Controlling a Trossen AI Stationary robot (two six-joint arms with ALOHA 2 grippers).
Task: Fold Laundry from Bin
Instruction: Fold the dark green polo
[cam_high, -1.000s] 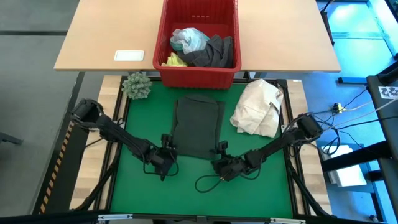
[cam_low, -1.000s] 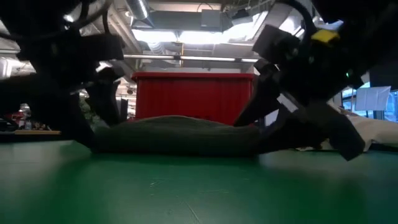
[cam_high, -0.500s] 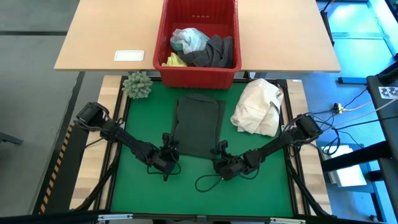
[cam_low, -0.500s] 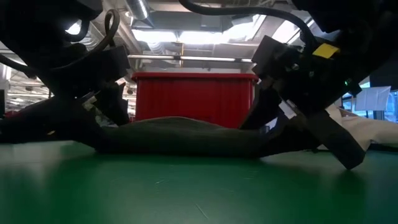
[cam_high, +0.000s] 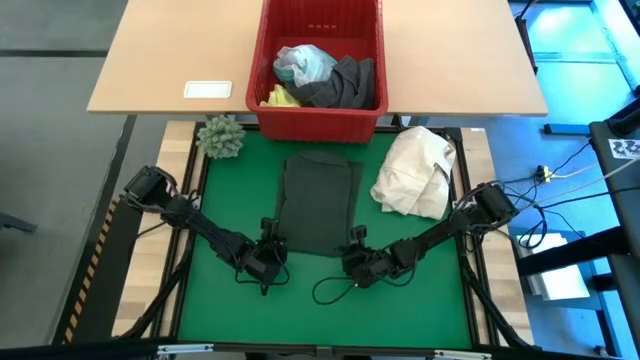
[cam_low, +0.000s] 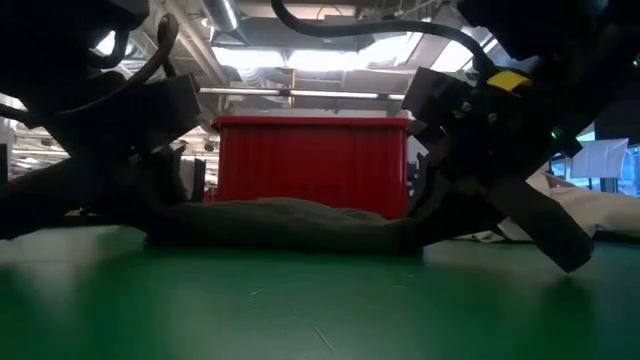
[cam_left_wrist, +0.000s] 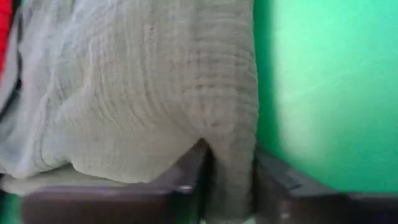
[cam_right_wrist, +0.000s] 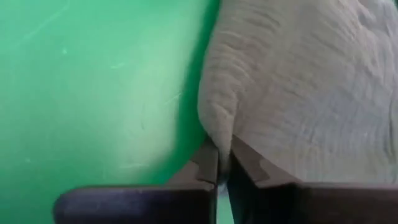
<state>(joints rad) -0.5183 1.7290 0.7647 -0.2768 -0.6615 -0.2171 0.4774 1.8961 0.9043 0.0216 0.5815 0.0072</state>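
— How many garments are out, and how many claws are on them?

— One dark grey ribbed cloth garment lies flat on the green mat of the bench; its long axis runs from 12 to 6 o'clock, one short end toward the bright red slotted plastic bin. Two claws work its near edge: the left claw at 7 o'clock of the garment, the right claw at 5 o'clock. Each is clamped on a corner fold of that cloth — the wrist views show fabric pinched between the dark fingers.

— And the bin?

— At 12 o'clock, holding a heap: light turquoise cloth, dark grey cloth, a bright yellow scrap.

— Anything else?

— One cream-white cloth bundle at 2 o'clock, one green spiky ball at 10.
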